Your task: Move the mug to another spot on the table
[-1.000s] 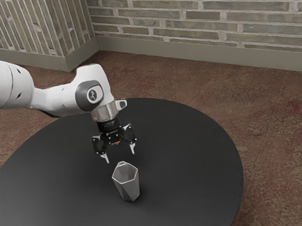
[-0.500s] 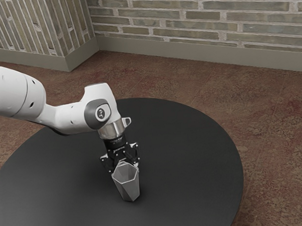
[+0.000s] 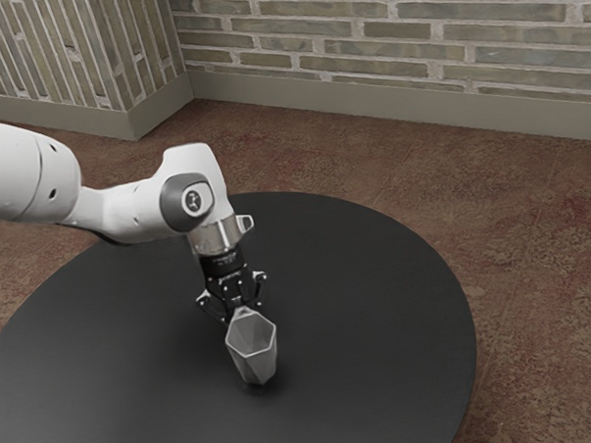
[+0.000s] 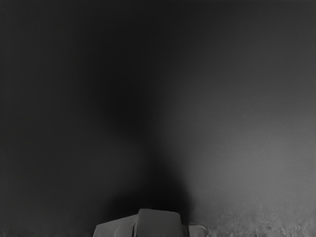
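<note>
A grey faceted mug point(image 3: 252, 349) stands out in the exterior view near the middle of the round black table point(image 3: 376, 267). My gripper point(image 3: 236, 315) comes straight down from the exterior view's upper left onto the mug's handle on its far side, and it is shut on that handle. The mug seems to hang just above the tabletop with its shadow beneath it. In the wrist view a grey piece of the mug point(image 4: 148, 224) shows right under my hand, over the dark table surface point(image 4: 222, 123).
The black tabletop extends widely on every side of the mug. Its front right edge point(image 3: 469, 371) drops off to a brown carpeted floor. A brick wall point(image 3: 386, 41) runs along the back, far from the arm.
My hand came down behind the mug onto its handle and shut on it. Since then the mug has shifted slightly toward the exterior view's right and risen a little.
</note>
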Controlling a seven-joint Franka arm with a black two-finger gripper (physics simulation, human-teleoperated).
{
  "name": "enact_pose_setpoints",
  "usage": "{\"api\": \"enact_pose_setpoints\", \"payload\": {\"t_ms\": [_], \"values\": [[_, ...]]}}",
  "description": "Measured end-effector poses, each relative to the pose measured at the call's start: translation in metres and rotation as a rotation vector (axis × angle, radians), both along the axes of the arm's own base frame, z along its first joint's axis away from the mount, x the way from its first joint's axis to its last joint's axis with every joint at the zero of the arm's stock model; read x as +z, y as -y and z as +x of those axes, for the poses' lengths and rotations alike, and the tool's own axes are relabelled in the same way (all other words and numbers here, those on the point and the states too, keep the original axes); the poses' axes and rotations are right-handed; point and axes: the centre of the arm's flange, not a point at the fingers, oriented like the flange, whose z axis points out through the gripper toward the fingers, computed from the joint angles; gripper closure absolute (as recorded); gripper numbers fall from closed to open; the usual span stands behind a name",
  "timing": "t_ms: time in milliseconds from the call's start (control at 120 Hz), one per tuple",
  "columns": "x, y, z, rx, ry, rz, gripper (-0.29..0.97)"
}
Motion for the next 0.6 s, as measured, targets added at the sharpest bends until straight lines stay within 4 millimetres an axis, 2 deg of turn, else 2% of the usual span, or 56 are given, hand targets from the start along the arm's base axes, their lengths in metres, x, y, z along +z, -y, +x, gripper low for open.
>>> {"api": "enact_pose_setpoints", "payload": {"t_ms": [250,392,600], "values": [[0.032,-0.059,0.022,0.024,-0.115,-0.063,0.72],[0.013,-0.107,0.017,0.045,-0.21,-0.099,0.74],[0.002,-0.141,0.015,0.024,-0.23,-0.105,0.75]]}}
